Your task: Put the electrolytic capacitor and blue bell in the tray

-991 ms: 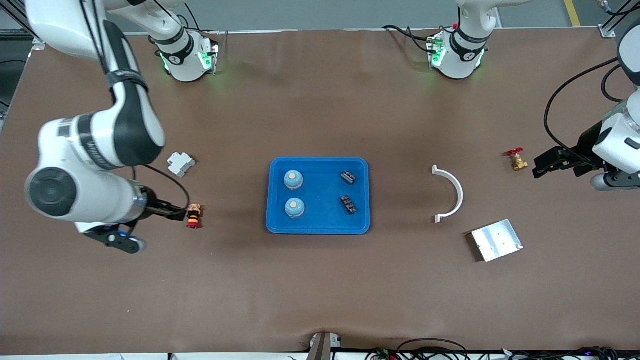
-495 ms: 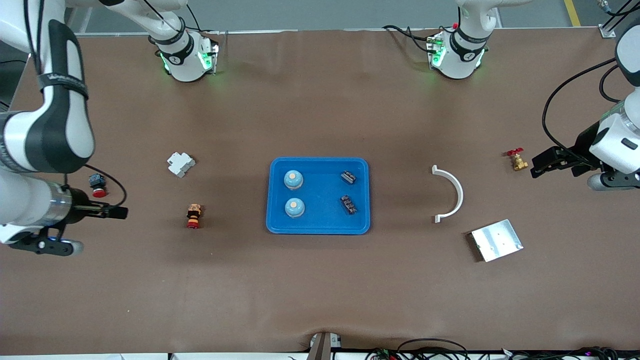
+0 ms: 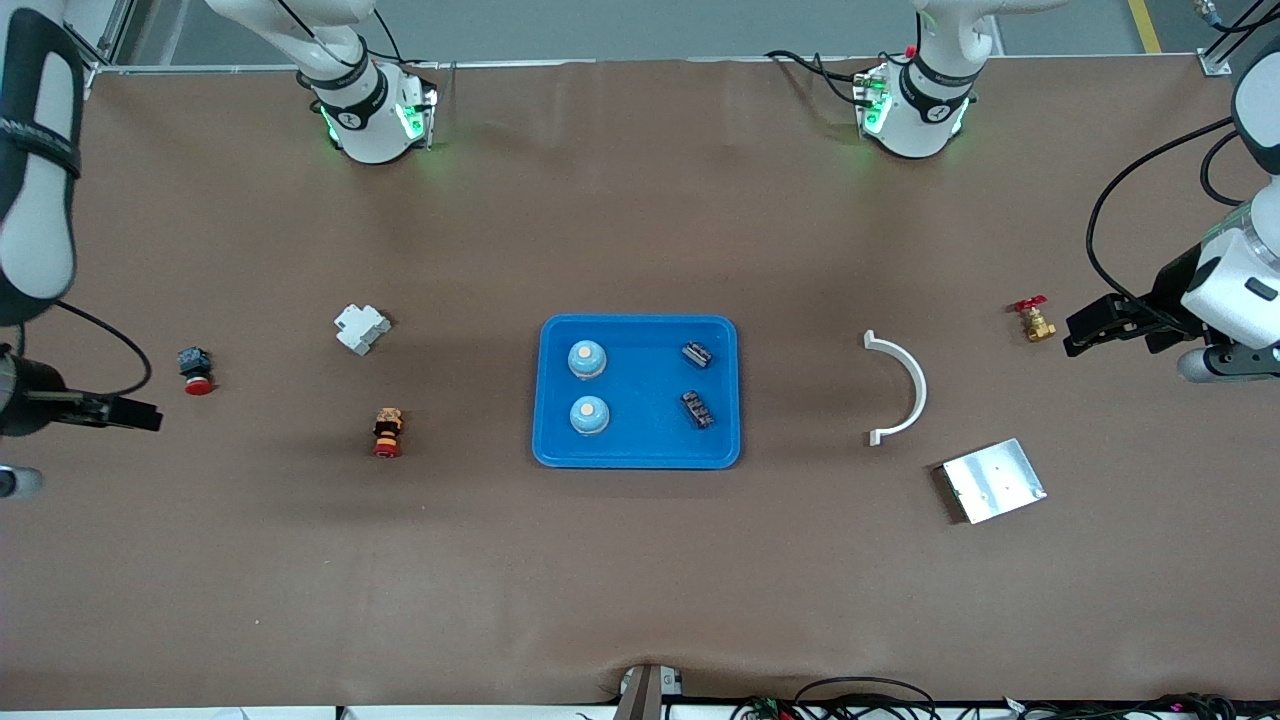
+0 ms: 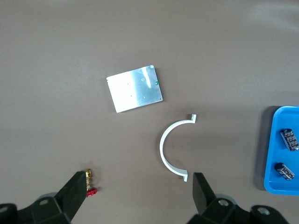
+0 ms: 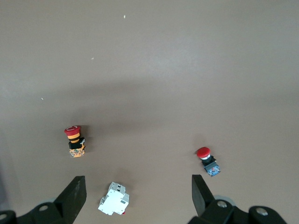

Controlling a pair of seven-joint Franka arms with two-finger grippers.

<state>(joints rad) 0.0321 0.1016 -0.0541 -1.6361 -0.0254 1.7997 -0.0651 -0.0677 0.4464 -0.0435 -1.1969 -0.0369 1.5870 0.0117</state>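
Observation:
The blue tray (image 3: 640, 440) lies mid-table. In it sit two blue bells (image 3: 587, 359) (image 3: 589, 415) and two dark electrolytic capacitors (image 3: 697, 354) (image 3: 697, 409). The left wrist view catches the tray's edge (image 4: 271, 154) with both capacitors (image 4: 289, 139) (image 4: 284, 171). My left gripper (image 3: 1085, 330) (image 4: 138, 193) hangs open and empty over bare table by a brass valve. Open and empty too, my right gripper (image 3: 130, 413) (image 5: 138, 196) is over the table at the right arm's end, well away from the tray.
Toward the left arm's end lie a white curved bracket (image 3: 900, 385), a silver metal plate (image 3: 993, 480) and a red-handled brass valve (image 3: 1033, 318). Toward the right arm's end are a white breaker (image 3: 361, 328), a red-and-yellow button (image 3: 387, 432) and a red button (image 3: 195, 370).
My right arm has drawn back from beside the red-and-yellow button toward its end of the table, uncovering the red button on a blue base. The left arm has barely moved.

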